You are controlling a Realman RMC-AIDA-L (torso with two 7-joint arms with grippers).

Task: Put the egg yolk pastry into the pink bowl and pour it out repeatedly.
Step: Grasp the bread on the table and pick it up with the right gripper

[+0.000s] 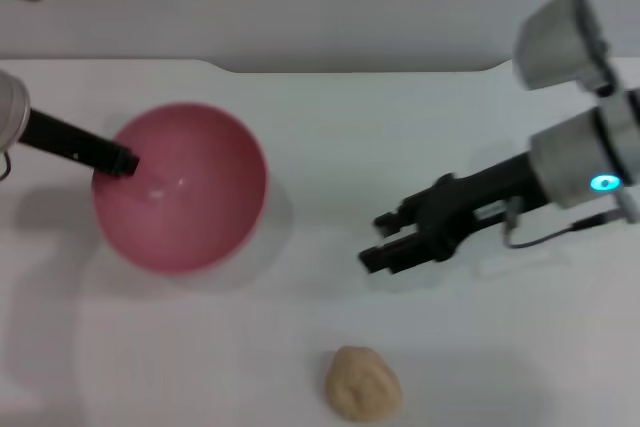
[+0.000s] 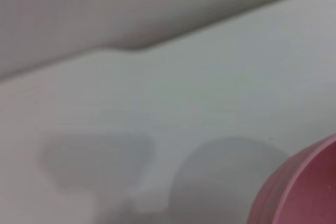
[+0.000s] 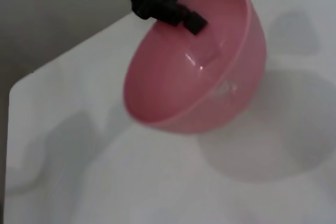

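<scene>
White table (image 1: 330,127), left pincer (image 1: 124,161) (bowl-clamped)

Setting: robot test bench, lab-type. You face a plain white bench (image 1: 330,137) with a rounded notch in its far edge and a bare grey surface beyond. Furnishings: none of a home, kitchen or shop in your views. Contents: one pink bowl (image 1: 185,192), held up by your left gripper, and one egg yolk pastry (image 1: 364,384), lying directly on the bench, as props.
</scene>
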